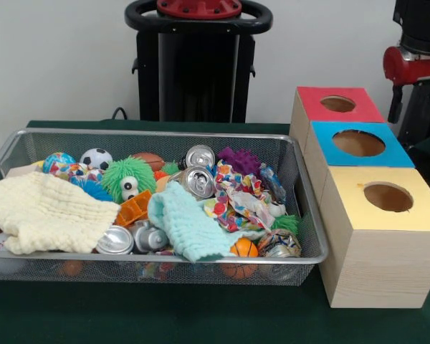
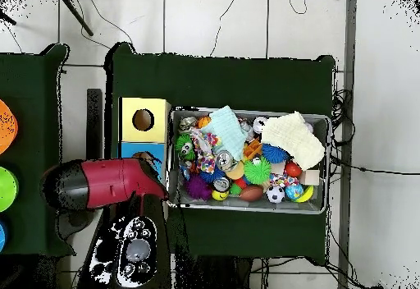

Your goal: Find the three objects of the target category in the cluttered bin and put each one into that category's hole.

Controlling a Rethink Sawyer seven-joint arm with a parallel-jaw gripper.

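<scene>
The silver wire-mesh bin (image 1: 158, 133) stands on the green table, full of clutter. It also shows in the overhead view (image 2: 246, 209). It holds several drink cans (image 1: 198, 182), small balls such as a soccer ball (image 1: 96, 158) and an orange ball (image 1: 244, 249), a cream cloth (image 1: 46, 213), a mint cloth (image 1: 186, 222), a patterned cloth (image 1: 236, 193) and a green fuzzy toy (image 1: 127, 178). Three wooden boxes with round holes stand beside it: red (image 1: 337, 104), blue (image 1: 358, 143) and yellow (image 1: 387, 197). The red arm (image 2: 107, 183) shows, and so does the gripper itself.
The arm's red and black links (image 1: 412, 64) stand behind the boxes at the right. The black pedestal (image 1: 197, 64) is behind the bin. In the overhead view the arm covers the red box, and the yellow box (image 2: 143, 120) and the blue box (image 2: 131, 149) show.
</scene>
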